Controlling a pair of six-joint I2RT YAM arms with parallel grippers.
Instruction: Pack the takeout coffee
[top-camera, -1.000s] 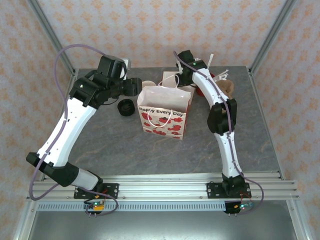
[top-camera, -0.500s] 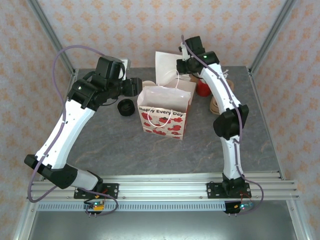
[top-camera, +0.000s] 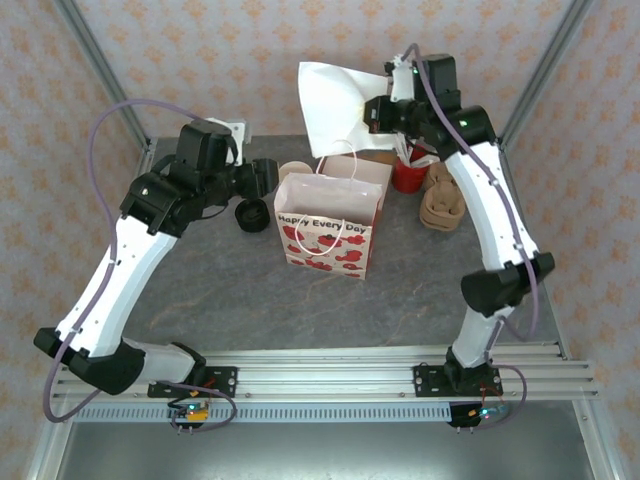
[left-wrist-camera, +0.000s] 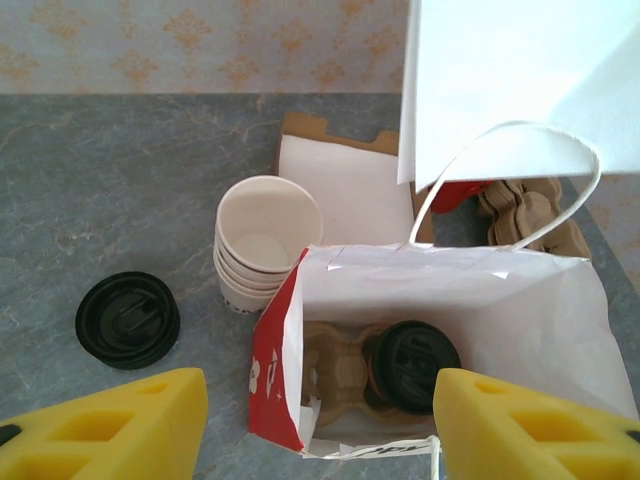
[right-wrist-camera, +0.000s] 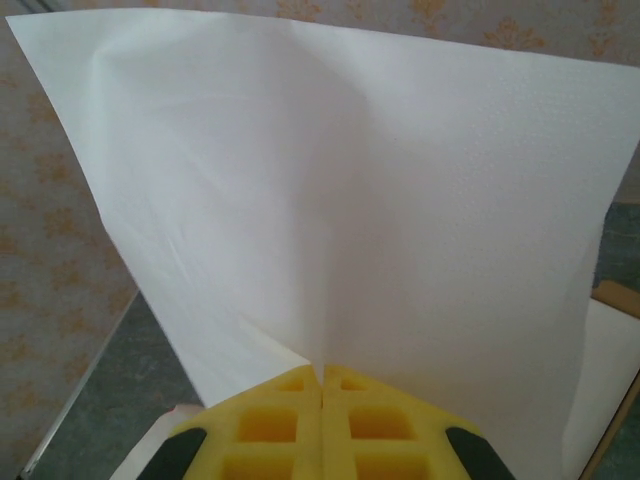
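Note:
The takeout coffee (left-wrist-camera: 412, 365), black lid up, sits in a brown cardboard carrier (left-wrist-camera: 335, 365) at the bottom of the red-and-white gift bag (top-camera: 325, 235). The bag (left-wrist-camera: 275, 370) stands open on the table. My left gripper (top-camera: 265, 178) hovers at the bag's upper left. In the wrist view that gripper (left-wrist-camera: 318, 425) is open, its yellow fingers on either side of the bag mouth with nothing held. My right gripper (top-camera: 378, 112) is raised behind the bag. That gripper (right-wrist-camera: 321, 372) is shut on the edge of a white paper sheet (right-wrist-camera: 350, 200), which hangs high above the table (top-camera: 335, 105).
A stack of lidless cups (left-wrist-camera: 268, 235) and a stack of black lids (left-wrist-camera: 128, 320) stand left of the bag. More white sheets on a brown board (left-wrist-camera: 345, 185) lie behind it. A red cup (top-camera: 408, 175) and stacked brown carriers (top-camera: 440, 200) sit at the back right.
My right arm has risen, lifting the white sheet off the pile behind the bag. My left arm has shifted slightly left, its gripper still open.

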